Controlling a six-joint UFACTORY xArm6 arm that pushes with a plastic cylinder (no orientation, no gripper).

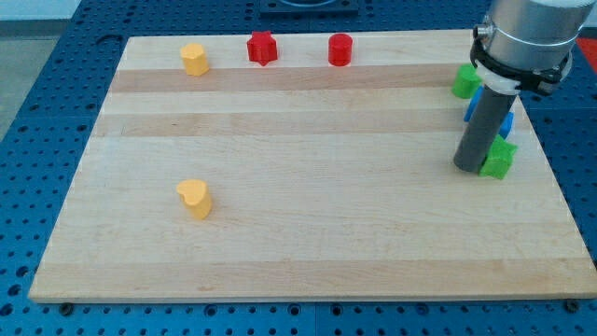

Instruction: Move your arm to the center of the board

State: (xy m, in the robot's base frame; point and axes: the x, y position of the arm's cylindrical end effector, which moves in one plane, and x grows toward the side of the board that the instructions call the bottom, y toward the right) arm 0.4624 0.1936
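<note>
My tip (468, 168) rests on the wooden board (308, 187) near the view's right edge, well right of the board's middle. It touches or nearly touches a green block (500, 159) just to its right. Blue blocks (505, 119) sit behind the rod, partly hidden by it. Another green block (465, 81) lies above them, near the arm's grey body (527, 37).
A yellow hexagonal block (195, 59), a red star-shaped block (263, 48) and a red cylinder (340, 49) line the view's top edge. A yellow heart-shaped block (195, 199) sits at lower left. A blue perforated table surrounds the board.
</note>
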